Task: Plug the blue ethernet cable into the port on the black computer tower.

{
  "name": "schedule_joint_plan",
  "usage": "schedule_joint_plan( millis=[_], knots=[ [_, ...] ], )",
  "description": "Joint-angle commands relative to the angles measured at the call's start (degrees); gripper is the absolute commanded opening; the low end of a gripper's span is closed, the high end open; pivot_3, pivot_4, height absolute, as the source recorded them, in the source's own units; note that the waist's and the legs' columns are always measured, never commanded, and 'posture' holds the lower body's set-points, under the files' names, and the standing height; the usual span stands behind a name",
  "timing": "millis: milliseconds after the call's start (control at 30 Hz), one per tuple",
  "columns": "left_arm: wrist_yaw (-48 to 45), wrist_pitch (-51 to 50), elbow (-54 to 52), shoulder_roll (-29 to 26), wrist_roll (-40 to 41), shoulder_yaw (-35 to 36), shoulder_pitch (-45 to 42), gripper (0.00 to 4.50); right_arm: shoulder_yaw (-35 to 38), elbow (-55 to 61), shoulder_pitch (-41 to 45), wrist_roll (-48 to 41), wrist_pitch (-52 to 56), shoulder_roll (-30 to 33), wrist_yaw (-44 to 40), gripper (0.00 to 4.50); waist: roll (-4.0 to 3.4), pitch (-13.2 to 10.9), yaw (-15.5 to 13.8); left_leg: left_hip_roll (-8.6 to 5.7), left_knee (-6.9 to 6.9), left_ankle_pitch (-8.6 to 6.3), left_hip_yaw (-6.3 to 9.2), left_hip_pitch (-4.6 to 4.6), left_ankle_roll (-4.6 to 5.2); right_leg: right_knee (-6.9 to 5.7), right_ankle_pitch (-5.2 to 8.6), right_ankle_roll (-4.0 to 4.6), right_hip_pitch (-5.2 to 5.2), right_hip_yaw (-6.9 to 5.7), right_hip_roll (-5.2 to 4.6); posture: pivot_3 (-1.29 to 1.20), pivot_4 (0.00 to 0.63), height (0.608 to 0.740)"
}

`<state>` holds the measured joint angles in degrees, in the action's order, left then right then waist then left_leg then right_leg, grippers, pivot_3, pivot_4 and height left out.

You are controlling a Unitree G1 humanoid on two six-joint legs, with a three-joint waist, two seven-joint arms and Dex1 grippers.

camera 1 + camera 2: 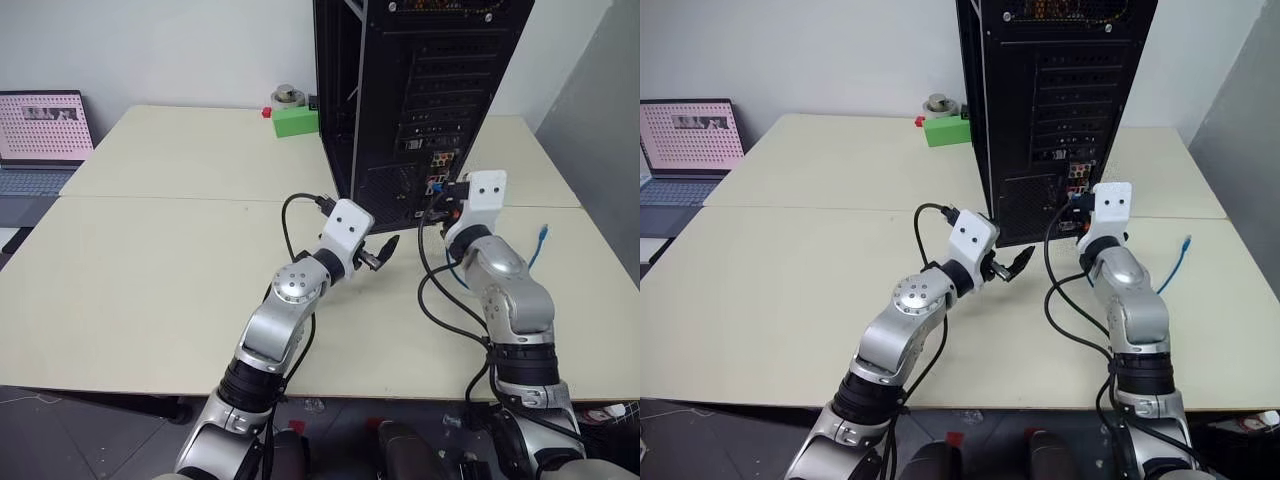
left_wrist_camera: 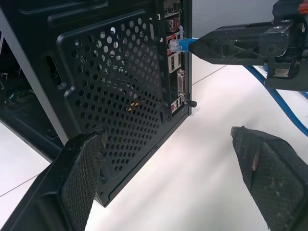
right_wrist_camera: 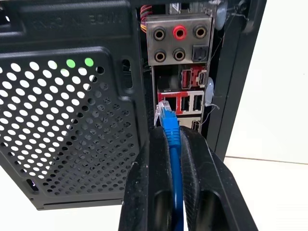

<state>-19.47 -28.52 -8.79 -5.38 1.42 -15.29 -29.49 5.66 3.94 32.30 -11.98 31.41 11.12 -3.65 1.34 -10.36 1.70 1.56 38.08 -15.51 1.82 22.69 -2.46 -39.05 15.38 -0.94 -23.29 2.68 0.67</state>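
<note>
At the far left a laptop sits off the table edge, and a small green box stands on the table just left of the black computer tower; neither bears on the job. The left gripper hangs low before the tower's mesh grille with its fingers spread wide and nothing between them; the right gripper is clamped on the blue ethernet cable just behind its clear plug, which sits right at the connector cluster near the port. The cord's long axis runs along the fingers, level and straight toward the back panel, plug tip leading; the slack trails off behind the right arm and its far end lies on the table to the right. The risk, as I judge it, is misalignment; the plug looks slightly below and beside the socket, so a push could jam it against the metal surround or a neighbouring slot; the flexible cord might also buckle or slip in the pinch.
</note>
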Motion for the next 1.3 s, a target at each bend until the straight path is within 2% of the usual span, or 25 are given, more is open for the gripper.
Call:
schedule_joint_plan(
  millis=[33, 667, 1300],
  knots=[
    [-0.18, 0.04, -2.64, 0.07, 0.24, 0.55, -0.89, 4.33, 0.78, 0.56, 1.86, 0.57, -1.96, 0.16, 0.05, 0.00, 0.00, 0.00, 0.01, 0.00, 0.00, 0.00, 0.00, 0.00, 0.00, 0.00, 0.00, 0.00, 0.00, 0.00, 0.00, 0.00, 0.150, 0.740],
    [0.15, -1.21, -2.78, 0.24, 1.05, 0.95, -0.90, 4.33, 1.03, -2.55, 3.50, 1.41, -4.76, -0.25, -0.34, 0.00, 0.00, 0.00, 0.07, 0.00, 0.00, 0.00, -0.01, 0.00, 0.00, 0.01, 0.00, 0.00, 0.00, 0.01, 0.00, 0.00, 0.150, 0.740],
    [0.15, -0.96, -2.93, 0.08, 0.78, 0.61, -0.68, 4.33, 1.28, -2.94, 5.69, 1.10, -8.20, -3.31, 1.02, 0.00, -0.01, -0.01, 0.62, 0.01, -0.02, 0.00, -0.16, -0.06, 0.00, -0.02, 0.00, 0.00, -0.05, 0.14, 0.08, 0.00, 0.150, 0.740]
  ],
)
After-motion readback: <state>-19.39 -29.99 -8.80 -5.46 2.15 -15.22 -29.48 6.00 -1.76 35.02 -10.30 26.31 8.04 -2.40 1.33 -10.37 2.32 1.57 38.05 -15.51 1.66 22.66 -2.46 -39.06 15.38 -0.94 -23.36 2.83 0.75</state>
